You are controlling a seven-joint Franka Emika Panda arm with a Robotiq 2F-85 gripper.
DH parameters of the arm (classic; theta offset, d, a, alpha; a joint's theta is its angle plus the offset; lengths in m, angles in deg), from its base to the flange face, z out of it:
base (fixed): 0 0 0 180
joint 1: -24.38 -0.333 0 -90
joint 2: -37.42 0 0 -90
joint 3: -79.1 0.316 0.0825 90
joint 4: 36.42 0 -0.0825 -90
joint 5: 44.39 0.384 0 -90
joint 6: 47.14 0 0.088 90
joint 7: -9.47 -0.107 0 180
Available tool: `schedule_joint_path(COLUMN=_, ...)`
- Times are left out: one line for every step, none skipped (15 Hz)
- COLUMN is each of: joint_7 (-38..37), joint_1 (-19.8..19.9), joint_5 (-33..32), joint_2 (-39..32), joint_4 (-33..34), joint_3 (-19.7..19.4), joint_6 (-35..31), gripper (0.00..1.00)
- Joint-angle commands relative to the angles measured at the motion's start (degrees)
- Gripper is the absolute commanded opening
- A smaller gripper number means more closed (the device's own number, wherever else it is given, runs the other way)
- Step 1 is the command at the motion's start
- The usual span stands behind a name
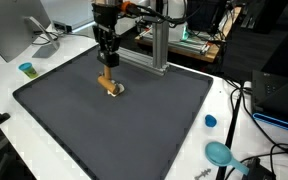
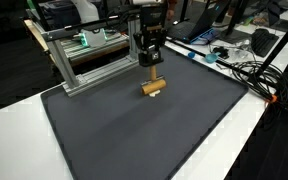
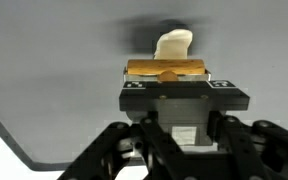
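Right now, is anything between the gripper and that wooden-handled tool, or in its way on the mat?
Nothing visible. The gripper is shut on the wooden handle, whose roller is over the pale dough on the dark mat. The metal frame stands behind, apart from it; the blue cup sits off the mat.
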Motion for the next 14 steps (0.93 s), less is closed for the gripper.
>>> schedule_joint_path(joint_7=0.8, joint_1=0.1, joint_5=1.6, joint_2=-2.0, joint_4=1.5, joint_3=0.5, joint_6=1.5, gripper=0.22)
schedule_joint_path(joint_7=1.3, joint_1=0.0, joint_5=1.9, joint_2=-2.6, joint_4=1.8, joint_3=0.6, joint_6=2.4, gripper=0.22)
schedule_joint_path(joint_7=1.6, joint_1=-0.1, joint_5=1.7, joint_2=-3.0, joint_4=2.2, joint_3=0.6, joint_6=4.4, gripper=0.22)
schedule_joint_path(joint_7=1.9, joint_1=-0.1, joint_5=1.5, joint_2=-3.3, joint_4=2.7, joint_3=0.6, joint_6=5.8, gripper=0.22)
schedule_joint_path(joint_7=1.8, joint_1=-0.3, joint_5=0.9, joint_2=-3.4, joint_4=3.1, joint_3=0.5, joint_6=7.2, gripper=0.22)
schedule_joint_path(joint_7=2.2, joint_1=-0.3, joint_5=0.9, joint_2=-3.5, joint_4=3.7, joint_3=0.7, joint_6=8.8, gripper=0.22)
schedule_joint_path(joint_7=2.3, joint_1=-0.3, joint_5=0.7, joint_2=-3.7, joint_4=4.1, joint_3=0.8, joint_6=10.2, gripper=0.22)
schedule_joint_path(joint_7=2.3, joint_1=-0.4, joint_5=0.4, joint_2=-3.8, joint_4=4.6, joint_3=0.8, joint_6=11.6, gripper=0.22)
schedule_joint_path(joint_7=2.7, joint_1=-0.4, joint_5=0.6, joint_2=-4.0, joint_4=5.1, joint_3=1.0, joint_6=12.5, gripper=0.22)
schedule_joint_path(joint_7=3.1, joint_1=-0.3, joint_5=1.0, joint_2=-4.3, joint_4=5.3, joint_3=1.2, joint_6=12.8, gripper=0.22)
schedule_joint_path(joint_7=3.1, joint_1=-0.3, joint_5=1.0, joint_2=-4.7, joint_4=5.7, joint_3=1.3, joint_6=13.1, gripper=0.22)
schedule_joint_path(joint_7=3.1, joint_1=-0.3, joint_5=1.1, joint_2=-5.2, joint_4=6.1, joint_3=1.3, joint_6=13.3, gripper=0.22)
schedule_joint_path(joint_7=3.2, joint_1=-0.2, joint_5=1.2, joint_2=-5.6, joint_4=6.6, joint_3=1.4, joint_6=13.7, gripper=0.22)
schedule_joint_path(joint_7=3.5, joint_1=-0.2, joint_5=1.4, joint_2=-6.0, joint_4=7.0, joint_3=1.4, joint_6=14.3, gripper=0.22)
